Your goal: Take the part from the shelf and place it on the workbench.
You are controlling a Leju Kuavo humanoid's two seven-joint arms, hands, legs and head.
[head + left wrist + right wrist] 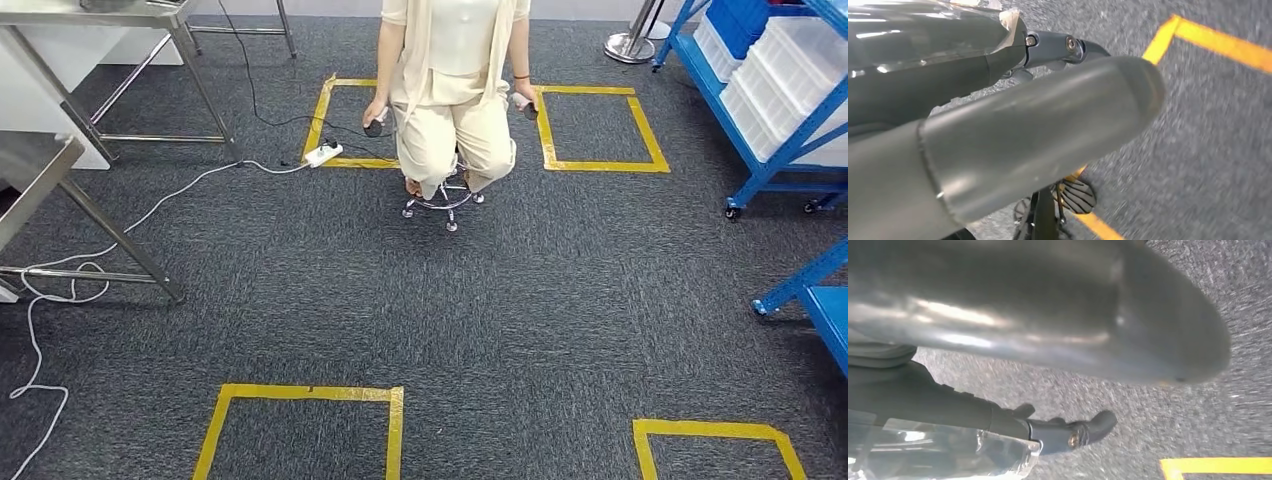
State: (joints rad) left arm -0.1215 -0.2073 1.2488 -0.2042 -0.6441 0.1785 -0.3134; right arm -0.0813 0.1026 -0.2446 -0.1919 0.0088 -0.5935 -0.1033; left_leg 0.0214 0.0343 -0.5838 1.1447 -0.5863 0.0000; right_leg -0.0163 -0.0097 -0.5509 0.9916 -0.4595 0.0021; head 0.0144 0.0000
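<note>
Overhead, blue metal shelf rack (745, 140) stands far right, holding white plastic bins (775, 95) and one blue bin (740, 22); contents not discernible, part not identifiable. Left hand (1038, 130) and right hand (1058, 315) hang over dark grey carpet (480, 320); fingers slightly curled, holding nothing visible. Steel workbench (60, 90) stands far left.

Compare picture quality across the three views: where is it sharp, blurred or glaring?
Head view: evenly lit, sharp carpet and yellow tape squares. Left wrist view: left hand close and soft, glare on its cover. Right wrist view: right hand blurred, bright streaks.
</note>
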